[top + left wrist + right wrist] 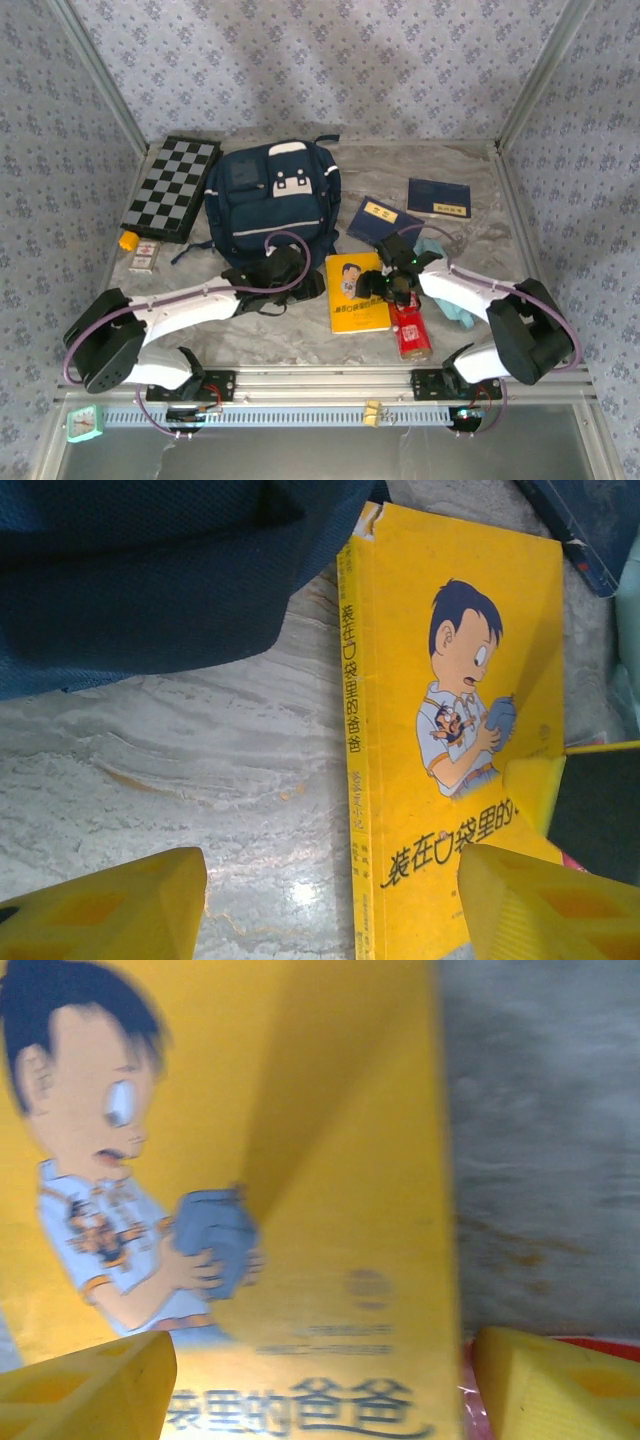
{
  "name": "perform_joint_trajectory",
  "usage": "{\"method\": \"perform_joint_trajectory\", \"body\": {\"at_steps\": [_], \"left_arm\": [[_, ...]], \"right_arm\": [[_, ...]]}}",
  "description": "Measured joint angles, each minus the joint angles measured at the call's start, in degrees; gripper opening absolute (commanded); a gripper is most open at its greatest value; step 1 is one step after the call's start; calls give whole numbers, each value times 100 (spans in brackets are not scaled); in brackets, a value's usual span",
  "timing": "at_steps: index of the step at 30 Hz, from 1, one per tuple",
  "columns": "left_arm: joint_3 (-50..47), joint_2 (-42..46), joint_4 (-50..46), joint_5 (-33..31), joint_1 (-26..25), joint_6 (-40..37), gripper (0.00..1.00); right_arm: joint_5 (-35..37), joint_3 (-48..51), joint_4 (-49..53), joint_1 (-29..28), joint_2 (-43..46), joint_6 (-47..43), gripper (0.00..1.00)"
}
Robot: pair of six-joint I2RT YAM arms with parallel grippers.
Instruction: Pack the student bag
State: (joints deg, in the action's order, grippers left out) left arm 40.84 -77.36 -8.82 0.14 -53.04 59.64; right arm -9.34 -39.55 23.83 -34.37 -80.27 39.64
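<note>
Red packet (411, 336) sits nearest on the grey worktop (270, 335), just beside the yellow comic book (358, 292). Right claw (325, 1352) hangs over the book's right edge, jaws spread, gripping nothing. Left claw (330, 872) is low over bare worktop by the book's spine, also released and empty. Student bag (272, 192) lies flat mid-worktop behind the left claw, front up, lower edge close to it. Navy booklet (381, 220) and second booklet (439, 198) lie to its right, chessboard (172, 187) to its left.
</note>
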Motion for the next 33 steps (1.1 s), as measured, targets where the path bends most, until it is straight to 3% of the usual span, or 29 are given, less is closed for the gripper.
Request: {"method": "perform_joint_trajectory", "body": {"at_steps": [5, 8, 21, 26, 33], "left_arm": [[0, -249, 48, 4, 2, -20, 66], [0, -450, 120, 48, 22, -24, 59], [15, -1241, 715, 802, 116, -323, 43], [136, -1401, 774, 892, 76, -415, 35], [162, -1467, 743, 905, 76, -516, 34]], "right_arm": [[-35, 0, -111, -356, -13, 210, 75], [-210, 13, -190, -439, -9, 315, 71], [-629, 116, -413, -37, -96, 411, 58], [-785, 118, -562, -44, -105, 411, 57], [-817, 155, -518, -35, 179, 411, 57]]}}
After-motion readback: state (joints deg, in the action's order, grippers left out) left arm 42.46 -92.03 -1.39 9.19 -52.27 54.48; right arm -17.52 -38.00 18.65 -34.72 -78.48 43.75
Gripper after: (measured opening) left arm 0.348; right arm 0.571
